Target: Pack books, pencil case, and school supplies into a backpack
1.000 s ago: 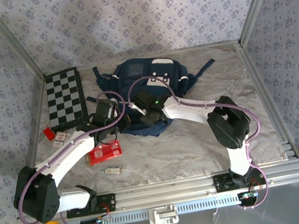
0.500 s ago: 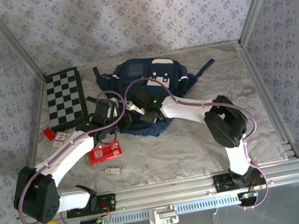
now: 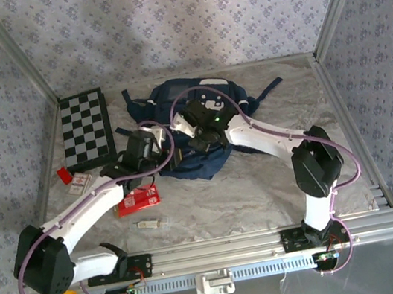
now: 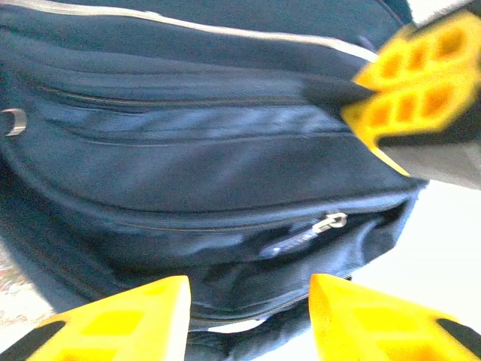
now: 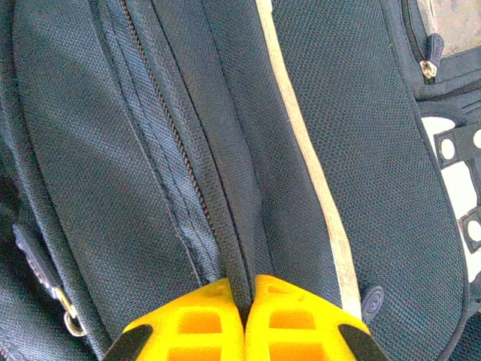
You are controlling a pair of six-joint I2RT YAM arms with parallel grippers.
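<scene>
The navy backpack (image 3: 210, 114) lies at the table's middle back. My right gripper (image 5: 244, 297) is shut on a ridge of its fabric beside a zip line; from above it sits at the bag's left half (image 3: 196, 133). My left gripper (image 4: 248, 301) stands open just before the bag's near-left edge (image 3: 158, 153), nothing between its fingers, facing a zip pull (image 4: 331, 222). The right gripper's yellow fingers (image 4: 406, 90) show at the upper right of the left wrist view. The red pencil case (image 3: 137, 200) lies flat near the left arm. A small pale stick-like supply (image 3: 149, 223) lies in front of it. The books are out of view.
A black-and-white chequered board (image 3: 85, 128) lies at the back left. A tiny red block (image 3: 63, 174) and a white card (image 3: 80, 183) sit by the left wall. Metal frame rails border the table; crumpled grey sheet covers it, with free room at the front right.
My right gripper closed on the backpack's fabric and pulled it back and to the right. My left gripper opened and shifted slightly toward the bag.
</scene>
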